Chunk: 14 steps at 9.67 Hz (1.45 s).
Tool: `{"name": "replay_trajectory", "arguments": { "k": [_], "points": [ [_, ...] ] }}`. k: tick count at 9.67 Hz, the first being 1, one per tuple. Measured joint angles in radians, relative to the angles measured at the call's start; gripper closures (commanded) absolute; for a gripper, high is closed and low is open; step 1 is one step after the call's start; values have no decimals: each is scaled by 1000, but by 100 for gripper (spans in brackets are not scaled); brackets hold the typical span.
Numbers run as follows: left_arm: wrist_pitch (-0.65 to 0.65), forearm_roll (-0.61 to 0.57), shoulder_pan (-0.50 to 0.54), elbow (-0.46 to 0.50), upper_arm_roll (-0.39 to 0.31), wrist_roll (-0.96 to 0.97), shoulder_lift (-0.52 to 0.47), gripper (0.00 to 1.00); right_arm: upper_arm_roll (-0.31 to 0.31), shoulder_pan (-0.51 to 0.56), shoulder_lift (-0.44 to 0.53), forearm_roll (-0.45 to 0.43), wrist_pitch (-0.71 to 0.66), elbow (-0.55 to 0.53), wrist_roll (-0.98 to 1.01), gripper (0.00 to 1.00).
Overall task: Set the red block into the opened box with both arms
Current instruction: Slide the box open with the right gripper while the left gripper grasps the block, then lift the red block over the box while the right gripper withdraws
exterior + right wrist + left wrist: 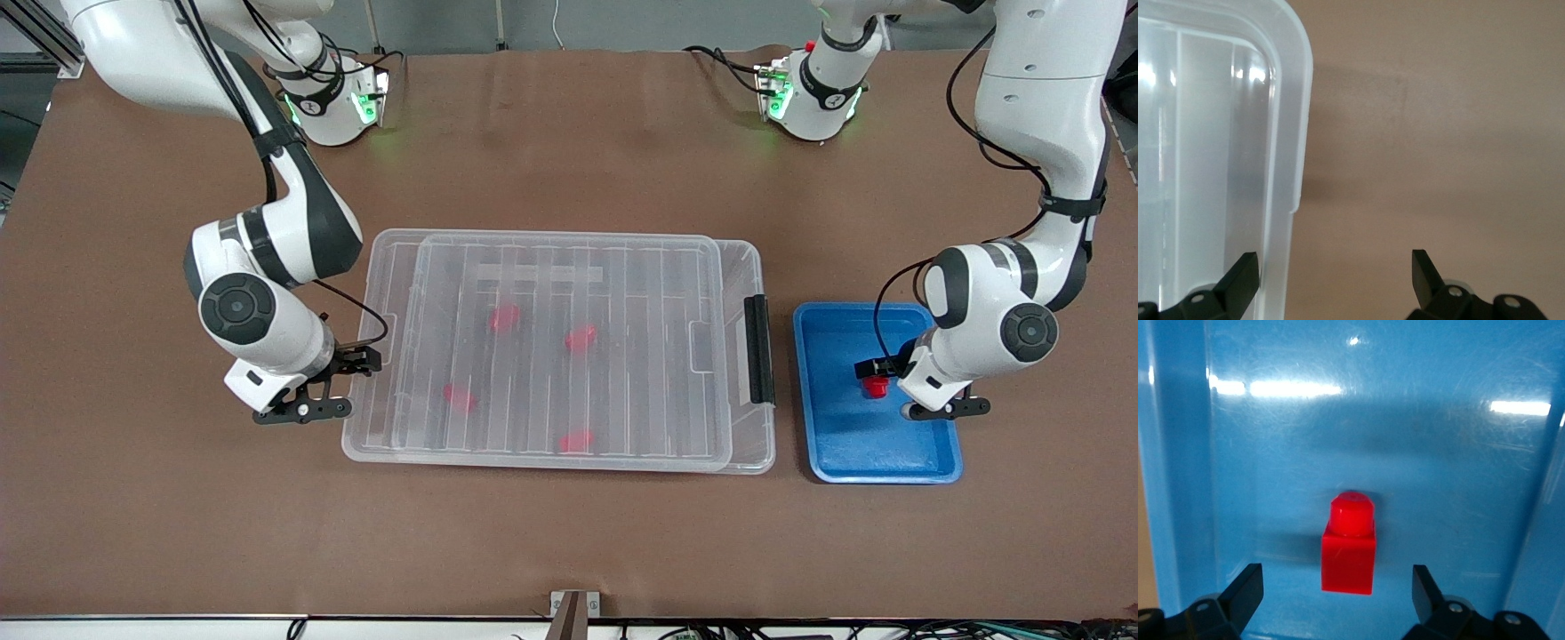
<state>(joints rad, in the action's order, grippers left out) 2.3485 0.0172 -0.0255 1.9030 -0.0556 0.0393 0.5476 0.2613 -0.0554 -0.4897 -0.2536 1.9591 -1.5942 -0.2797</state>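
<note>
Red block (1349, 547) sits in the blue tray (831, 444), between the spread fingers of the left gripper (1338, 593), ungripped. Box (751, 267) lid looks still on; right gripper (1336, 277), jaws apart, straddles its rim. Risks: block slips during closing, or lid blocks the drop.

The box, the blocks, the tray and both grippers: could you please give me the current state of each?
box: ribbed lid on, slid away from the handle end.
four red pieces: lying in the box, under the lid.
red block: lying in the blue tray, not gripped.
left gripper: open, fingers either side of the red block.
right gripper: open, at the box's corner, holding nothing.
</note>
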Motion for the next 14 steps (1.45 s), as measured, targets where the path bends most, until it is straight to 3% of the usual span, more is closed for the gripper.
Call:
{"name": "replay_trajectory", "arguments": {
  "k": [4,5,9,11,14],
  "points": [
    [47,2,-9,-6,2,42,33,87,-5,90,0,-4,-7,0,130,0],
    [48,2,-10,-8,2,47,37,100,-9,112,0,-4,-7,0,163,0],
    [2,2,-8,-27,1,44,17,100,-60,149,0,-5,-17,4,286,0],
    [-89,2,-9,-64,17,42,-72,100,-93,151,0,-5,-18,6,345,0],
    [-185,2,-15,-104,148,57,-191,99,-97,150,1,-3,-41,26,357,0]
  ]
}}
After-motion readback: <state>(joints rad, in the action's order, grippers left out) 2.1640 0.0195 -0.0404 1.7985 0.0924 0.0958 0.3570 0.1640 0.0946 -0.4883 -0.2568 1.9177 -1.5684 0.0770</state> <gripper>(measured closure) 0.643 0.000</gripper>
